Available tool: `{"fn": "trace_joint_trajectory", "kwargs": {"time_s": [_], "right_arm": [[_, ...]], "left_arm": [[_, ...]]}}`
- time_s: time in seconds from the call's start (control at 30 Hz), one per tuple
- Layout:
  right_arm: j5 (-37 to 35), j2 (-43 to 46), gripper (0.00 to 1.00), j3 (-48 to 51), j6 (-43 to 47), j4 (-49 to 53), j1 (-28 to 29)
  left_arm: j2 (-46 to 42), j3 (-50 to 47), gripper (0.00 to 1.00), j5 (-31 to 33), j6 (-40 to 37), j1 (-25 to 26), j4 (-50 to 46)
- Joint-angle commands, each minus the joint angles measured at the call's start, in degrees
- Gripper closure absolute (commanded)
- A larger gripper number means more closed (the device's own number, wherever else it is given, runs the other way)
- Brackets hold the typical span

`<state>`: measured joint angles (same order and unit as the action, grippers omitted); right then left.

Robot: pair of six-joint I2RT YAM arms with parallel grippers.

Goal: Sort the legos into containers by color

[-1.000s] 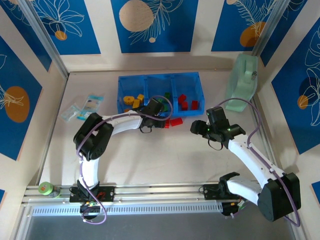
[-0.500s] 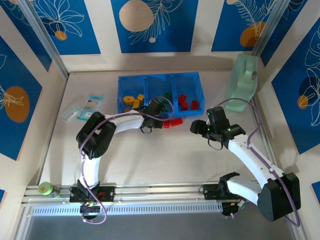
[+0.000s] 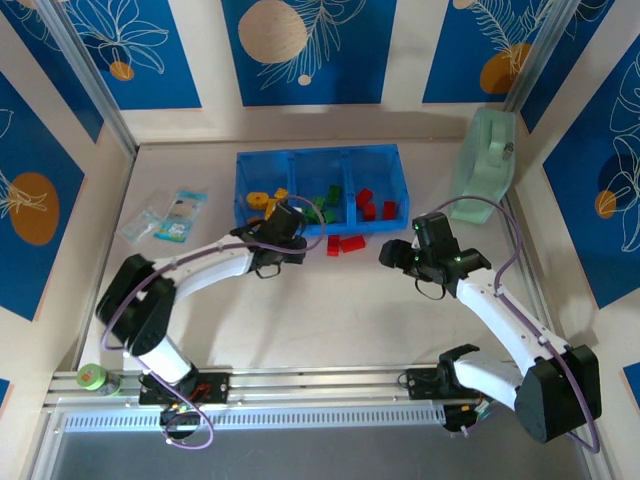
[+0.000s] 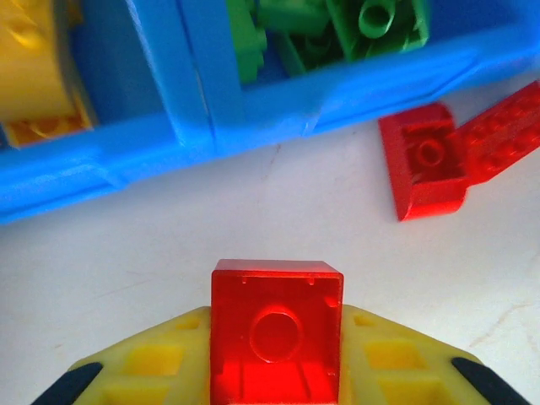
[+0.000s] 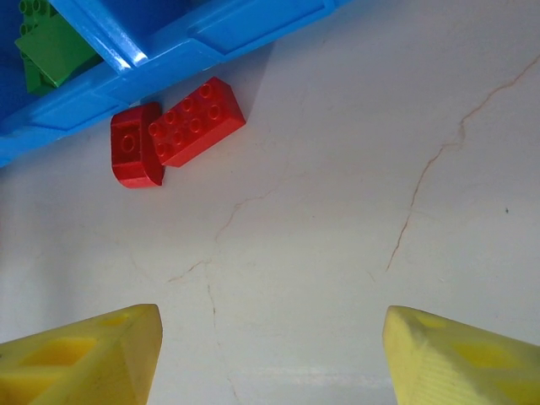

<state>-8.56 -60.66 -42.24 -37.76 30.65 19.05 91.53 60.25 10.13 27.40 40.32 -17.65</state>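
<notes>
Glossy plastic red lego (image 4: 276,333), opaque blue tray (image 4: 295,114), matt cracked tabletop (image 5: 337,211).

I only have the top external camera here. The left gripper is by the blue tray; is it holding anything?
Observer: Yes. The left wrist view shows the left gripper shut on a red brick, just short of the tray and its near wall.
Operator: And the two red pieces lying by the tray?
Observer: In the right wrist view the small red brick shows the round tube in its underside and the long red brick has eight studs; they touch.
Operator: Right gripper?
Observer: The right gripper is open and empty.
</notes>
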Motion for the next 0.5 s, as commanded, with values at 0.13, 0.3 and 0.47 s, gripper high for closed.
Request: {"fn": "trace_joint_trajectory", "kwargs": {"time_s": [0.13,0.3,0.47], "right_arm": [[1.91,-0.82,0.3,0.21,-0.41,-1.03,1.44],[0.91,0.31,0.3,0.13,-0.34,0.5,2.18],[0.56,1.9,0.3,0.49,-0.37,1.59,2.29]], "left_arm": [[-3.55,-0.03,0.71,-1.44,-2.26,-8.35,-1.1],[-0.93,3.15,0.71,-3.76,-3.27,-12.96,-0.84],[2.85,7.25,0.7,-5.01,-4.27,-16.27,-0.91]]}}
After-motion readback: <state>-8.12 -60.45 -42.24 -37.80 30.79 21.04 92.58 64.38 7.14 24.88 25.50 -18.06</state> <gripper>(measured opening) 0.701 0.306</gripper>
